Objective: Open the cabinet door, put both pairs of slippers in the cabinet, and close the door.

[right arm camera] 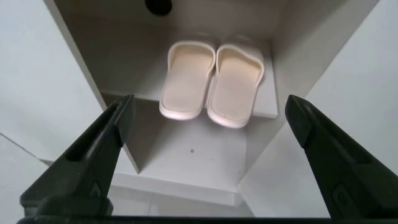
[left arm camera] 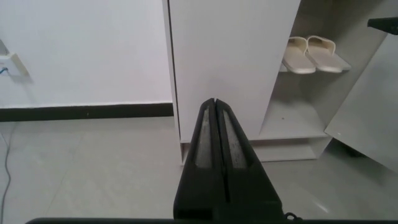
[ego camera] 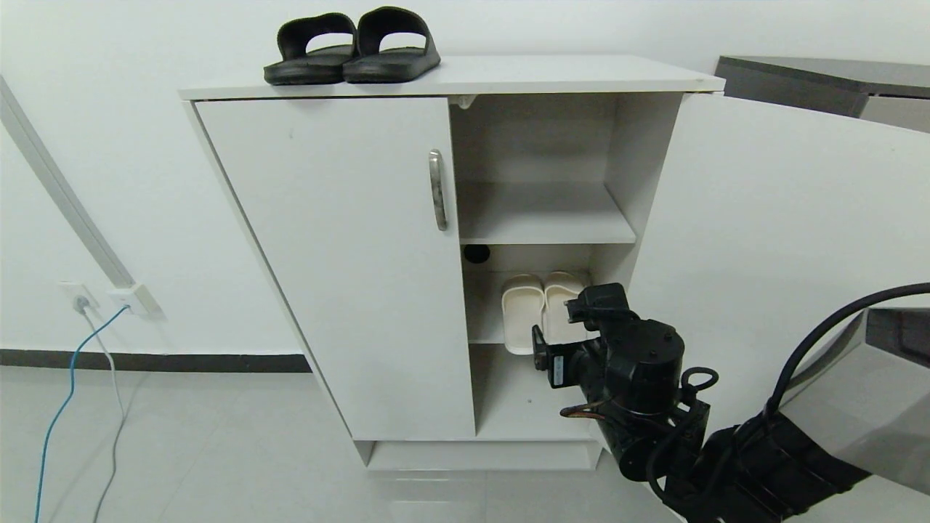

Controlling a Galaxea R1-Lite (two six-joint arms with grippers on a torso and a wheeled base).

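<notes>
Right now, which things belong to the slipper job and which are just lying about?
Job: cabinet, open door, black slippers on top, cream slippers on a shelf inside.
Lying about: wall socket, blue cable, grey unit behind.

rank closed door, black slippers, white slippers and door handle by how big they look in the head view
1. closed door
2. black slippers
3. white slippers, set deeper and partly behind the right hand, so less sure
4. door handle
</notes>
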